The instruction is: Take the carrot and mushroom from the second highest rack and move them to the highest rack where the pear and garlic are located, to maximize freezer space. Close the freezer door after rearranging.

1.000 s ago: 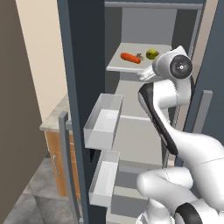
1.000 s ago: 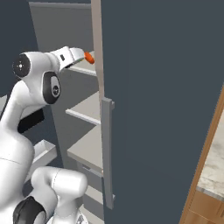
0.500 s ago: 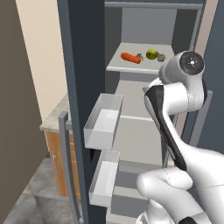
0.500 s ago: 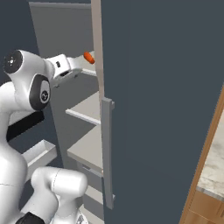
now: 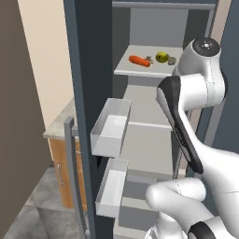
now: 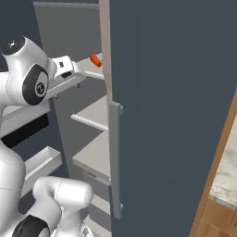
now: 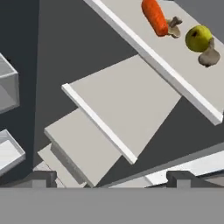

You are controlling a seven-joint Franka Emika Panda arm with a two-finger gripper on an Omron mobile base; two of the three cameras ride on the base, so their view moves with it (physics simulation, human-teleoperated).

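Note:
The orange carrot point(image 7: 155, 17), the small brown mushroom point(image 7: 175, 26), the yellow-green pear point(image 7: 197, 38) and the garlic point(image 7: 209, 56) lie in a row on the same upper rack point(image 7: 131, 41) of the open freezer. From the left base they show as carrot point(image 5: 139, 61), mushroom point(image 5: 149, 59), pear point(image 5: 162, 57) and garlic point(image 5: 172, 60). The carrot point(image 6: 96, 60) peeks past the door edge. My gripper point(image 7: 111, 177) is open, holds nothing, and hangs back from the racks, well short of the food.
A bare rack point(image 7: 127, 100) sits just under the food, with another point(image 7: 78, 148) below it. The freezer door point(image 5: 88, 116) stands open on the left and carries two white bins point(image 5: 109, 128). Its long handle point(image 6: 115, 157) faces the left base camera.
The hand has drawn back from the upper rack while the elbow rose; the gripper stayed open. The four foods have not moved.

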